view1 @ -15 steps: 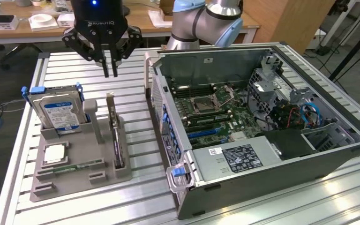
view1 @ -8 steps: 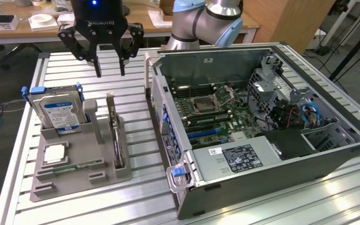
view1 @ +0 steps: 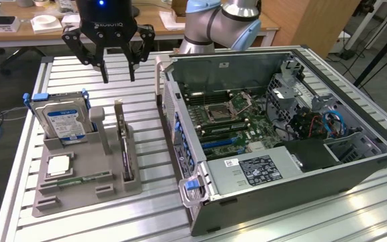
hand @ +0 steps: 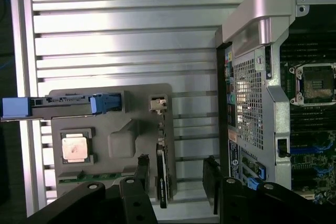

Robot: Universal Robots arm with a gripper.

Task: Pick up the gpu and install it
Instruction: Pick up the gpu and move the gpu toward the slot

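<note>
Caught the end effector [view1: 118, 78] hanging above the grey holder [view1: 79, 194] on the worktop [view1: 146, 217], fingers [hand: 143, 174] spread well apart and clamped on nothing; picked out the gpu [view1: 123, 146] standing on its long edge in a holder slot, on the side nearest the computer case [view1: 301, 201]; noted clear air between card and fingertips in the exterior view; looked down through the wrist view and found the card lined up in the gap between the two dark fingers, nearer one than the other, touched by neither; counted the hard drive [view1: 62, 121] upright beside it, blue label facing out, with the processor [view1: 59, 165] lying flat and the memory stick [view1: 86, 178] standing on its long edge in the same holder; saw the case lying open on the exterior view's right, motherboard [view1: 227, 113] exposed, blue expansion slots [view1: 217, 143] bare so far as visible; judged the job barely begun; nothing lifted, nothing seated; reckoned both halves outstanding, the pick from the holder and the install into the case; rated the alignment over the card as the one piece of progress on show.
</note>
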